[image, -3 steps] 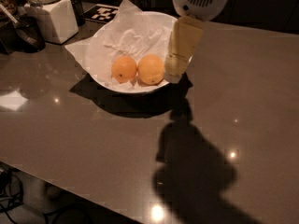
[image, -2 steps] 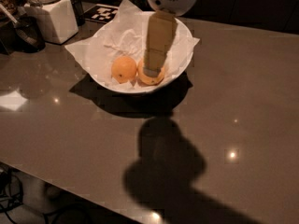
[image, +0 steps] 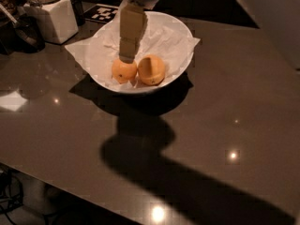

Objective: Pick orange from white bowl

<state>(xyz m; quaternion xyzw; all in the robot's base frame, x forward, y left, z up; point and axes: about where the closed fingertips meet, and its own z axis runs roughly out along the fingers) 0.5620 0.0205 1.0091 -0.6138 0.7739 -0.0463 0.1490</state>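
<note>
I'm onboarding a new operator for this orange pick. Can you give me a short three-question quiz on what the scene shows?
1. True or false: the white bowl holds two fruits, the orange and a smaller orange to its left.
2. The end effector is: A) above the bowl, well higher than the oranges; B) over the bare table; C) out of view.
3. Fill in: the bowl is lined with crumpled white ____.
Key: 1 true; 2 A; 3 paper.
</note>
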